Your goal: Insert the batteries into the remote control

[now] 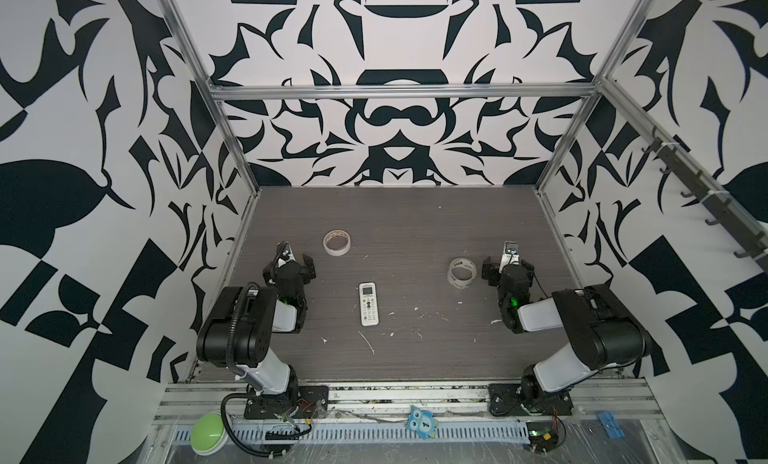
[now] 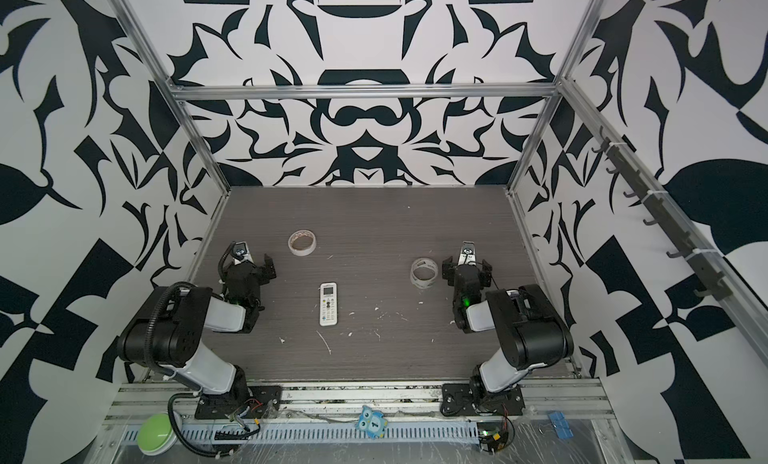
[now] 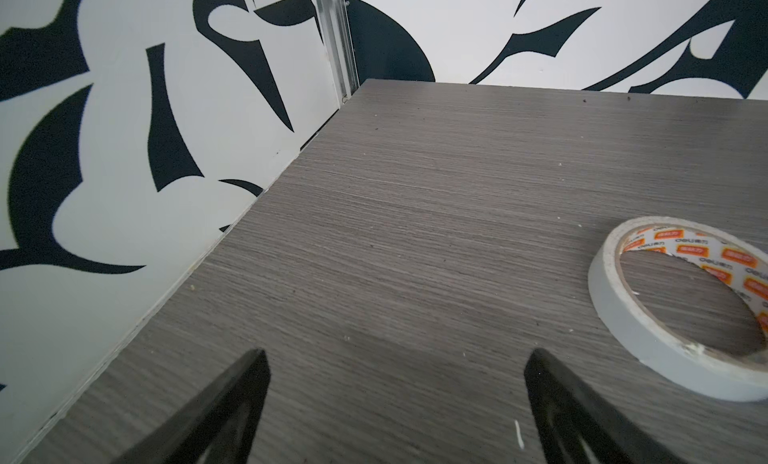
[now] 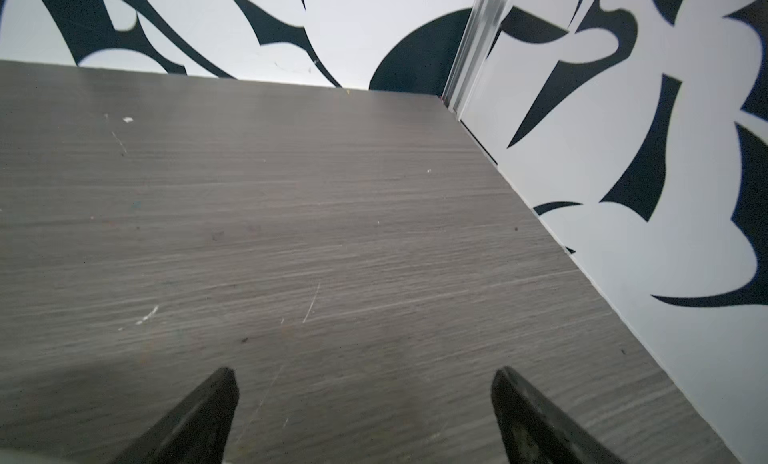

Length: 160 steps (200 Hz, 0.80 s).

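Both top views take in the whole table [image 1: 415,216] steeply from above, from its near edge, facing the back wall [image 1: 386,33]. Each wrist view is held low and close over the tabletop and aimed at a far corner. One tape roll [image 3: 640,341] is shared by the left wrist view and both top views.

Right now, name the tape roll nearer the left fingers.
The white roll with the orange-printed core; the clear roll sits beside the right fingers.
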Each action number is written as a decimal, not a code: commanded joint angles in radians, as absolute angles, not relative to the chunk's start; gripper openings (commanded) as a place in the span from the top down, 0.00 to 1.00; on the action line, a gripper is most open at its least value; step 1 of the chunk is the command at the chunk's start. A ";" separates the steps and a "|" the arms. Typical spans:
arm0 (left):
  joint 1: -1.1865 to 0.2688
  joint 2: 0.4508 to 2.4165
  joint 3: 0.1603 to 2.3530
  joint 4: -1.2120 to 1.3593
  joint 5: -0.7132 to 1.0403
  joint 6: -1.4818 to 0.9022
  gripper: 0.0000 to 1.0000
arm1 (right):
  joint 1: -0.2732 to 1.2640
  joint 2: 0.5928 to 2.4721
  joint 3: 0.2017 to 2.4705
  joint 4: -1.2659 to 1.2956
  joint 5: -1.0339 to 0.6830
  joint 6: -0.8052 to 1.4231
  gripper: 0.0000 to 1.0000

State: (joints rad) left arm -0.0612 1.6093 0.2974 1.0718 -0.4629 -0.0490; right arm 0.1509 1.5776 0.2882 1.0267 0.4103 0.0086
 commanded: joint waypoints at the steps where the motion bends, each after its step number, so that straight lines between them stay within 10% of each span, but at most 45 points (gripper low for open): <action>1: -0.057 1.588 0.324 1.082 -0.457 -0.057 0.01 | 0.144 1.560 0.331 0.973 0.399 0.021 0.01; 160: -0.051 1.586 0.328 1.065 -0.451 -0.062 0.01 | 0.136 1.552 0.323 0.973 0.338 0.004 0.01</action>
